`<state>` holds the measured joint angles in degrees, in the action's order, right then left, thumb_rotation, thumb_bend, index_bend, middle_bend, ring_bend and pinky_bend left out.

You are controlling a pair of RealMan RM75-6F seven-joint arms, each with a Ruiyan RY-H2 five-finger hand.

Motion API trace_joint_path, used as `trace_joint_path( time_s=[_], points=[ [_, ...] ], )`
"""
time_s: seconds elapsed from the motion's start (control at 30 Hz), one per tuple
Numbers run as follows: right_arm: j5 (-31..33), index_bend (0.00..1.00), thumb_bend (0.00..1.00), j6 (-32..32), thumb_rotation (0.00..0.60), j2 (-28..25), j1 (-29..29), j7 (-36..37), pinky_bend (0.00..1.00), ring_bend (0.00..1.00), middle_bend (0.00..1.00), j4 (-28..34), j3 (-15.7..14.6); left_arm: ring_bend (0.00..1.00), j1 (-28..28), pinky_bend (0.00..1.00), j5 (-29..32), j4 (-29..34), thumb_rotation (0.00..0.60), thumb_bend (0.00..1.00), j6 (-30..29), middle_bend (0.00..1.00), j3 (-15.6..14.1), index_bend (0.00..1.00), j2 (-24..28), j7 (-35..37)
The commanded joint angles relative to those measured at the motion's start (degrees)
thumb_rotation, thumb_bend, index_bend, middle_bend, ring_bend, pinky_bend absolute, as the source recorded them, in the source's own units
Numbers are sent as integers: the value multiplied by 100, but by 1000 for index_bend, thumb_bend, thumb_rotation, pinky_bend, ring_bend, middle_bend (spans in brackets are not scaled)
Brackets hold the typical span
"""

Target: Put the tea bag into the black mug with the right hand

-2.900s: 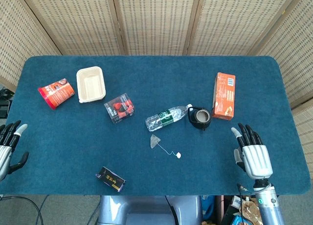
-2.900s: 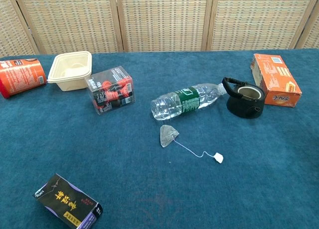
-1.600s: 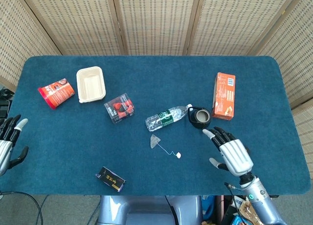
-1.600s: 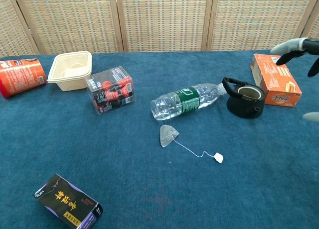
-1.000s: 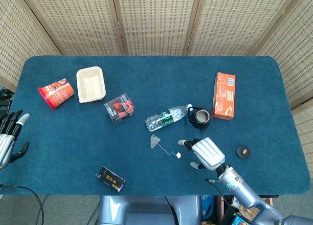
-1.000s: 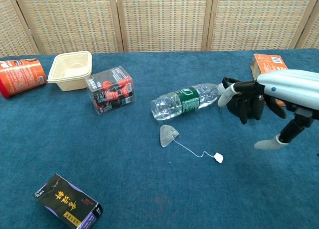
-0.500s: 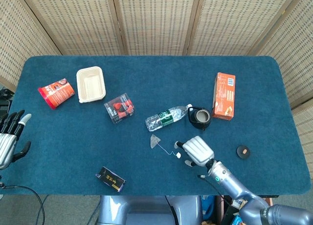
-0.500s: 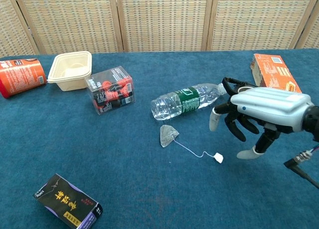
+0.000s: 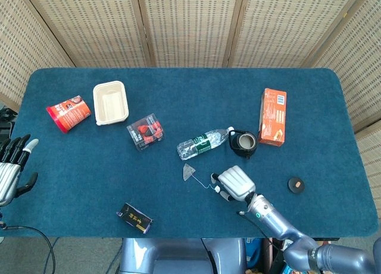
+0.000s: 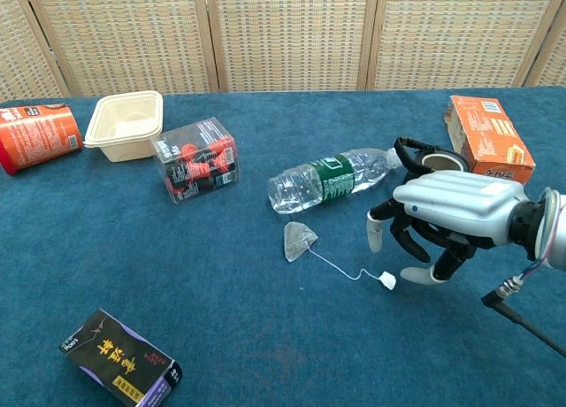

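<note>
Chest view shows the right hand [image 10: 433, 226] low over the cloth, palm down, fingers apart and curled downward, holding nothing, its thumb just beside the paper tag [image 10: 387, 280]. The tea bag [image 10: 298, 240] lies flat below the water bottle [image 10: 327, 180], string trailing to that tag. Going for the tag looks sensible: easier to pinch. The black mug [image 10: 433, 174] waits just behind. The left hand [image 9: 12, 167] rests spread at the table's edge.

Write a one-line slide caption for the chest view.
Right hand hovers open beside the tea bag's tag, with the black mug just behind it.
</note>
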<state>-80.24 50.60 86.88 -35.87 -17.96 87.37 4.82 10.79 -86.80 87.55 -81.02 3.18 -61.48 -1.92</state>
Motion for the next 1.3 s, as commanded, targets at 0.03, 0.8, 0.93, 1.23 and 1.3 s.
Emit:
trace_joint_path(
  time_s=[0.03, 0.8, 0.93, 1.23, 1.3],
  points=[
    [38, 445, 493, 7, 600, 44, -12, -52, 966, 785, 769, -40, -21, 0, -2, 0, 8, -21, 600, 441, 5, 0, -6, 0, -12, 20],
    [282, 480, 493, -2, 600, 417, -107, -414, 965, 786, 775, -385, -169, 0, -42, 0, 63, -244, 600, 441, 14, 0, -48, 0, -87, 238],
    [322, 484, 493, 5, 600, 452, -121, -478, 966, 786, 775, -406, -192, 0, -58, 0, 67, -295, 600, 440, -2, 0, -54, 0, -98, 290],
    [395, 496, 492, -22, 600, 496, -168, -536, 966, 786, 777, -410, -201, 0, -77, 0, 57, -340, 600, 441, -24, 0, -67, 0, -113, 351],
    [410, 499, 492, -24, 600, 503, -179, -555, 966, 787, 778, -419, -198, 0, -83, 0, 62, -351, 600, 441, -32, 0, -66, 0, -115, 361]
  ],
)
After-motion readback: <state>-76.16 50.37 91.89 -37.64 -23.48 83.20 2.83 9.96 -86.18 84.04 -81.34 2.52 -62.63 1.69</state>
